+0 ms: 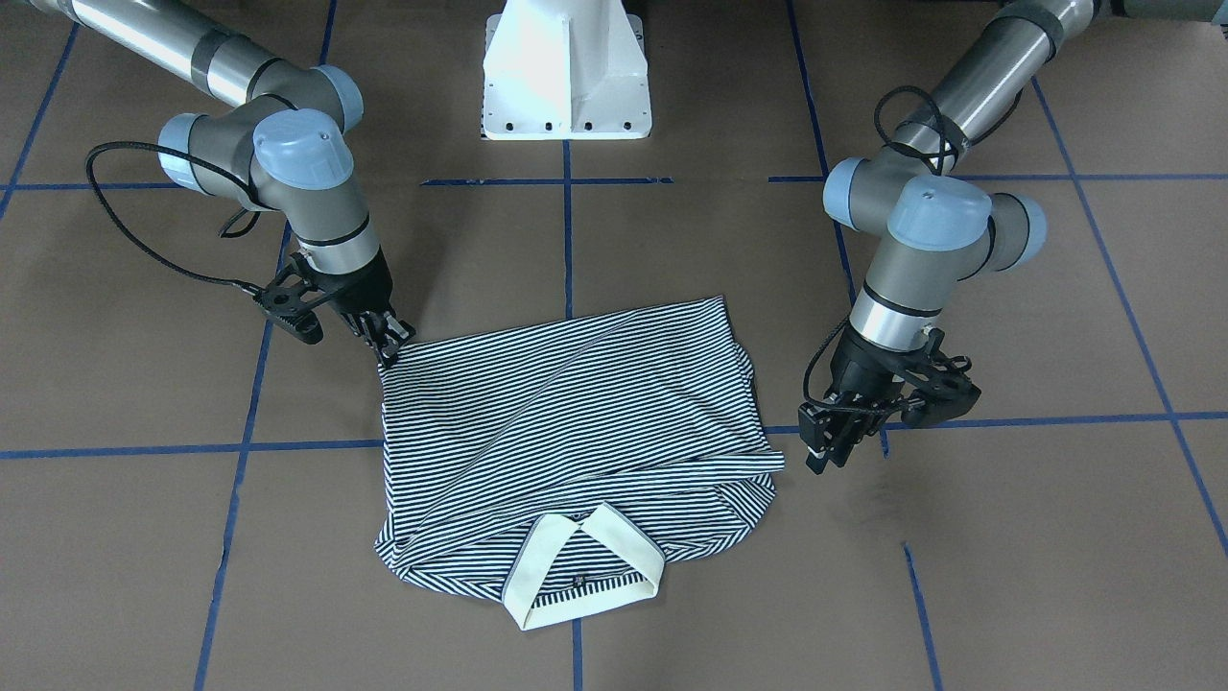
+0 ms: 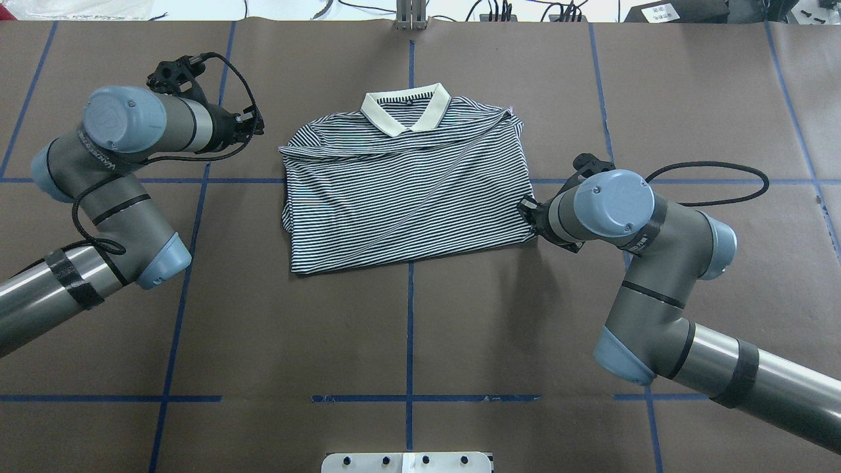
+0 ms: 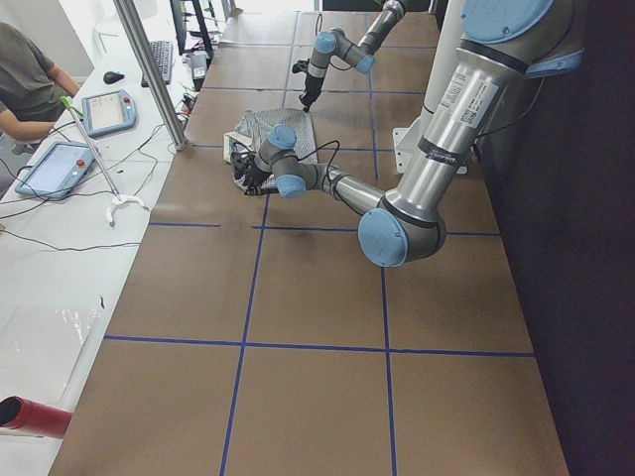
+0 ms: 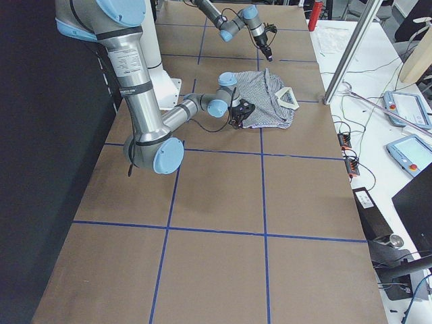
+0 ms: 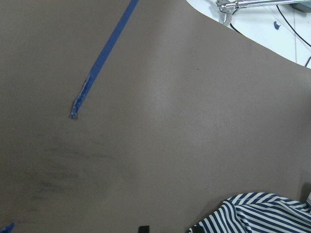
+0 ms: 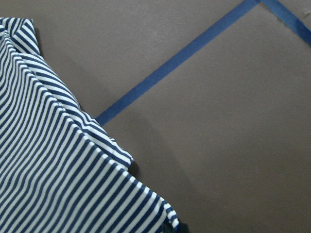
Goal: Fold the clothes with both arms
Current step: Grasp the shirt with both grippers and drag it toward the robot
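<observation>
Polo shirt (image 1: 576,413) on brown table (image 1: 1007,576), blue tape lines (image 1: 125,451), white pedestal (image 1: 566,77)

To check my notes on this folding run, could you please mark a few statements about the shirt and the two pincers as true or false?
1. The cream collar of the polo shirt lies on the side away from the robot's base. True.
2. The left pincer grips the collar. False: it hangs beside the shirt's edge, off the cloth.
3. The right pincer is at a corner of the shirt. True.
4. The shirt lies spread flat with both sleeves out. False: it is folded over itself, with a diagonal fold line across it.
</observation>
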{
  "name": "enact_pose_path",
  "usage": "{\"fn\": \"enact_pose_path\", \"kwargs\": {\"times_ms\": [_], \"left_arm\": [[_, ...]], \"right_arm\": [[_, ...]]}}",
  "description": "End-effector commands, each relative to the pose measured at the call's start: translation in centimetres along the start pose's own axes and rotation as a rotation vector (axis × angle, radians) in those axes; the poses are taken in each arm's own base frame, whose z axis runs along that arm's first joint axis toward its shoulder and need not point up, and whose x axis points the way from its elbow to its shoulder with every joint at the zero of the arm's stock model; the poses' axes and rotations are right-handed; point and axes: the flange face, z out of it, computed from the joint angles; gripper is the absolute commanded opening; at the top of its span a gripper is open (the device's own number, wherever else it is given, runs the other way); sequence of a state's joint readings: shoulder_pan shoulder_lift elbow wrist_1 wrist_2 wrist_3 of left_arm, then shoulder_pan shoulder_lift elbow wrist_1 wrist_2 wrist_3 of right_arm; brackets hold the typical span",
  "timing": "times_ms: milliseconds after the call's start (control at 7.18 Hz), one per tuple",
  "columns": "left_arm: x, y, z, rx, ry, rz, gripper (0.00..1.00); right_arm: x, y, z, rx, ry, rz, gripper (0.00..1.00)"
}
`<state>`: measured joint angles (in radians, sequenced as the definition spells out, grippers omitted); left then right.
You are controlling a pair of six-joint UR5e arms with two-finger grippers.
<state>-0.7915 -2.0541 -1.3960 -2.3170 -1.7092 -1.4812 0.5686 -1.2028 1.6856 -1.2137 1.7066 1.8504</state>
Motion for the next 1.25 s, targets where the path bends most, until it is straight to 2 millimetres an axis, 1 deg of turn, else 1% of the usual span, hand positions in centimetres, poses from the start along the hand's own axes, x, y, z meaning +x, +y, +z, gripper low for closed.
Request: {"fn": "enact_pose_path", "kwargs": {"times_ms": [0,139,279,418,557,696,836,975,1114], "left_arm": [[0.2,0.0,-0.4,0.000,0.008,-0.001,0.41],[0.4,0.3,-0.4,-0.004,0.013,0.003,0.41],[0.7,0.5,-0.4,-0.010,0.018,0.005,0.41],[1.3,0.6,-0.8,-0.011,0.030,0.007,0.40],[2.3,0.8,-1.7,-0.013,0.056,0.016,0.38],[3.3,2.5,-2.4,-0.042,0.083,0.028,0.38],[4.4,4.2,-4.2,-0.115,0.125,0.038,0.38],[4.6,5.5,-6.2,-0.170,0.156,0.011,0.52],[6.4,11.1,-7.7,-0.269,0.184,-0.055,0.53]], "right_arm": [[5.7,2.8,-5.6,-0.041,-0.021,-0.047,0.00],[9.4,6.1,-10.0,-0.090,0.017,-0.095,0.00],[11.2,10.1,-13.2,-0.149,0.074,-0.101,0.00],[12.9,15.3,-15.6,-0.215,0.147,-0.090,0.00],[14.5,19.3,-17.5,-0.275,0.203,-0.142,0.00],[15.8,21.4,-17.3,-0.295,0.248,-0.179,0.21],[16.8,22.8,-17.1,-0.302,0.269,-0.197,0.99],[16.9,22.8,-17.0,-0.301,0.271,-0.195,1.00],[16.0,22.0,-17.4,-0.285,0.243,-0.176,1.00]]}}
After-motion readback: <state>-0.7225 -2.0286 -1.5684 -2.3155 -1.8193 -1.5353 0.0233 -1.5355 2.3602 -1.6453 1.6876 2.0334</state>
